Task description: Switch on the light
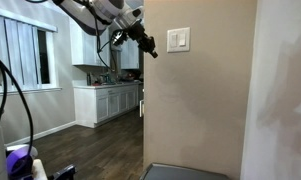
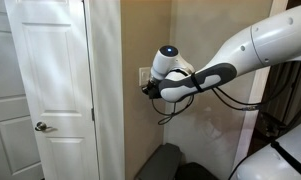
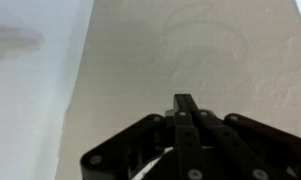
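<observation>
White rectangular wall switch plate (image 1: 178,40), the task's thing, was mounted high on the beige painted wall (image 1: 200,110); one plate was counted, with a sliver of it also visible in an exterior view (image 2: 143,74) behind the tool. The black two-finger gripper (image 1: 150,50) stood at roughly 8 to 9 o'clock from the plate, near it, with no contact to be seen. In the wrist view the gripper (image 3: 182,102) showed its fingers pressed together into a single narrow tip holding nothing, pointing at bare wall, with the switch out of frame. The step in hand was judged to be the approach; the next move would call for carrying the closed tip toward 3 o'clock onto the rocker and pressing. The one white and black robot arm (image 2: 255,50) entered from 11 o'clock. Further out were one white panelled door (image 2: 40,70) with one metal knob (image 2: 40,126), and white kitchen cabinets (image 1: 105,103) at 7 o'clock from the gripper.
</observation>
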Tool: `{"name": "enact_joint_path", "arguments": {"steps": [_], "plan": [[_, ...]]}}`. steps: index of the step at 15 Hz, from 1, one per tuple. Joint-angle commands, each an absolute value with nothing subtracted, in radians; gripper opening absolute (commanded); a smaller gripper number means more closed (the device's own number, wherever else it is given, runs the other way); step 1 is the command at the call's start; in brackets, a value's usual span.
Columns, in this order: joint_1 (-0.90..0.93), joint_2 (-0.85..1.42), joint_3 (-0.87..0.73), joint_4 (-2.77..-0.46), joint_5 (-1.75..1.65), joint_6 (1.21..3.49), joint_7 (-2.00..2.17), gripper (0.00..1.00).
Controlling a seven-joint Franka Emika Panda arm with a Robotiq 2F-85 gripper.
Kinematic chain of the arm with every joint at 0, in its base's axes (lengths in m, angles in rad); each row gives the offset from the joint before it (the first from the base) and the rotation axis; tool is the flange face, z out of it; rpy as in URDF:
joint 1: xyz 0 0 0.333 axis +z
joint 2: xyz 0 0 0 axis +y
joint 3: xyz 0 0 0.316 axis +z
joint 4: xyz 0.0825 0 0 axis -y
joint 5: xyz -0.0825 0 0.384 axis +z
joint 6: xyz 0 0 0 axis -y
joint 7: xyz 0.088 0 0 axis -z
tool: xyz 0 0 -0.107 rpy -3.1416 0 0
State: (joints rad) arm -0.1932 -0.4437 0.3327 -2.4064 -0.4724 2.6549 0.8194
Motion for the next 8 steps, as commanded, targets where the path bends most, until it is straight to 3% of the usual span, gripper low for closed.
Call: {"name": "enact_joint_path", "arguments": {"steps": [1,8], "plan": [[-0.268,-0.436,0.391,-2.357,-0.57,2.689,0.929,0.0],[-0.343,-0.389,0.445,-2.257,-0.719,2.69,1.065,0.0]]}}
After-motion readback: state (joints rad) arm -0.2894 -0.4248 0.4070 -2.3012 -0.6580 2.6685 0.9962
